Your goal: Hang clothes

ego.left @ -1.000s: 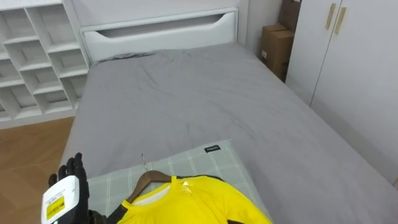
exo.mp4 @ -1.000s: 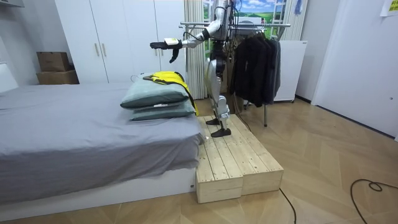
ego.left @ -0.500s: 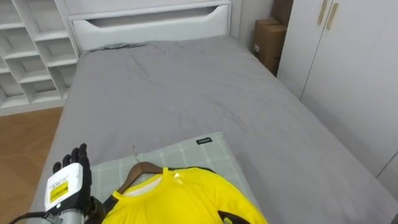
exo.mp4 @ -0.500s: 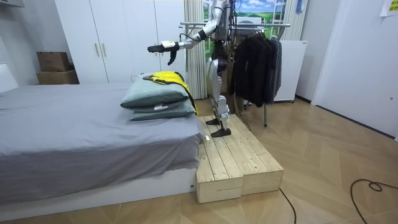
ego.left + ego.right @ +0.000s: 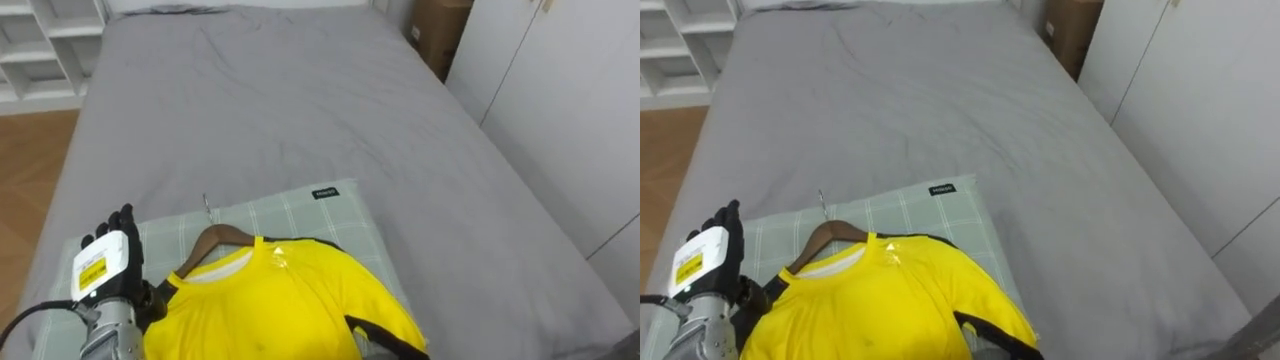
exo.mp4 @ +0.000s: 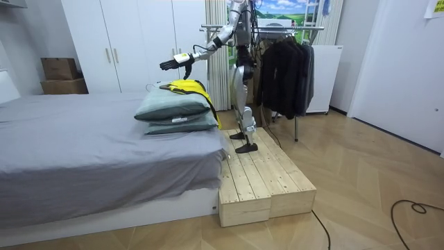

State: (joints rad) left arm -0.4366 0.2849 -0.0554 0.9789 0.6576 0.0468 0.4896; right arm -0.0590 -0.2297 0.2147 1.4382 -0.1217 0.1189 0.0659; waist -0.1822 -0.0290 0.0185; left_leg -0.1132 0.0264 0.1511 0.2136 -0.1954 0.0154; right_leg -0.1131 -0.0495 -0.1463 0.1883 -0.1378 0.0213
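Note:
A yellow shirt (image 5: 280,310) lies on a brown wooden hanger (image 5: 215,240), whose metal hook (image 5: 206,204) points toward the head of the bed. Both rest on a stack of green checked pillows (image 5: 310,215) at the foot of the grey bed (image 5: 280,110). My left hand (image 5: 105,268) hovers just left of the hanger's shoulder, fingers straight and holding nothing. In the room view I stand on a wooden platform (image 6: 263,173) at the bed's foot, my left hand (image 6: 173,62) stretched out above the shirt (image 6: 184,86).
A clothes rack (image 6: 284,29) with dark garments (image 6: 284,76) stands right behind me. White wardrobe doors (image 5: 570,110) and a cardboard box (image 5: 435,30) line the bed's right side. White shelves (image 5: 40,40) and wooden floor lie to its left.
My left arm has stretched further out over the pillows and dropped a little toward the shirt. The head camera has tipped down, so the headboard has left the picture.

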